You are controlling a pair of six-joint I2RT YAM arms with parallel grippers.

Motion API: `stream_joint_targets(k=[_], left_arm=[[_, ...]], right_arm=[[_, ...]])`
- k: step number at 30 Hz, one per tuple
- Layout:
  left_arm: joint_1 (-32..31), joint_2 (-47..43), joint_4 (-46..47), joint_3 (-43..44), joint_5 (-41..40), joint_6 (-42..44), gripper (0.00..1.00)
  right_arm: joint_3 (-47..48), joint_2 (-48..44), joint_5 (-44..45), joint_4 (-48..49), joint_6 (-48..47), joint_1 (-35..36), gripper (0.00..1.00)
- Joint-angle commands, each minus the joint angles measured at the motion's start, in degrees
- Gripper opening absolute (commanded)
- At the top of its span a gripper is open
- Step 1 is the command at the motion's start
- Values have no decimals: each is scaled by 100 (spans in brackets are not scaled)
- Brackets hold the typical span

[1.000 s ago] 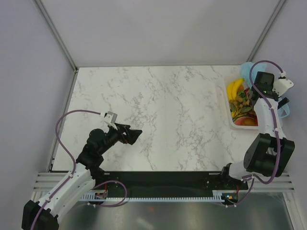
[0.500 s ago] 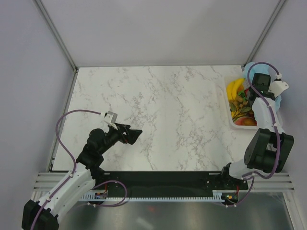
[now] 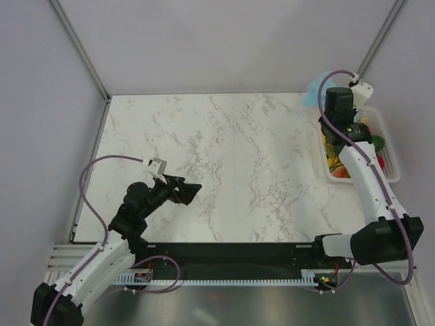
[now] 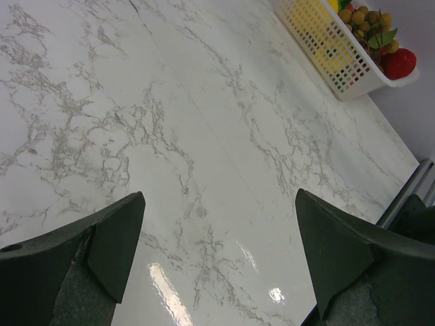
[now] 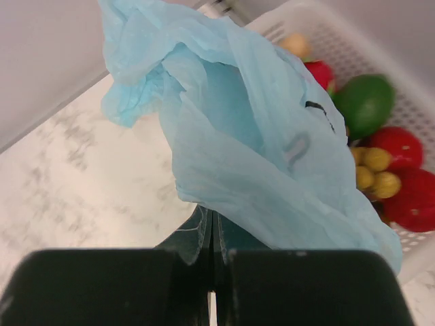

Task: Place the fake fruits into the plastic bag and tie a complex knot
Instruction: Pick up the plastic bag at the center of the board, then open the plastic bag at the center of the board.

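Note:
The light-blue plastic bag (image 5: 238,136) hangs crumpled from my right gripper (image 5: 212,219), whose fingers are shut on its lower edge. From above, the bag (image 3: 312,93) shows at the table's back right corner, just left of the basket. The fake fruits (image 5: 380,163) lie in the white mesh basket (image 5: 326,30): a green ball (image 5: 367,102), red pieces and a tan cluster. My left gripper (image 4: 221,251) stands open over bare marble at the front left (image 3: 190,191), with nothing between its fingers.
The white basket (image 3: 393,153) sits against the right edge of the marble table (image 3: 231,149); my right arm (image 3: 363,170) crosses over it. Grey walls close in the back and both sides. The left wrist view shows the basket (image 4: 319,47) at its far right.
My right gripper has shut on the bag and swung it up and to the left, from the basket's right side to its back left corner. The left arm has not moved.

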Motion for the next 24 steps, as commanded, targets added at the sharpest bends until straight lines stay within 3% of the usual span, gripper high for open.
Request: stream_joint_targets(k=[1, 2, 9, 14, 17, 19, 24], left_arm=[[-7, -35, 178, 144, 72, 251, 100], [-7, -44, 170, 153, 63, 251, 100], [-7, -158, -14, 179, -269, 216, 100], [-7, -272, -410, 249, -885, 181, 100], [-7, -403, -717, 311, -1351, 111, 100], [-7, -491, -771, 302, -1534, 67, 100], [-7, -483, -876, 320, -1703, 14, 100]], right_arm=[[126, -224, -1144, -175, -92, 345, 0], [73, -320, -1634, -176, -65, 520, 0], [-875, -690, -2614, 246, 242, 2023, 1], [-1272, -366, -2457, 501, 357, 3567, 5], [-1448, -190, -2177, 493, 383, 4219, 54], [-1579, -241, -1965, 510, 340, 4467, 72], [-1624, -391, -2149, 668, -194, 4749, 74]])
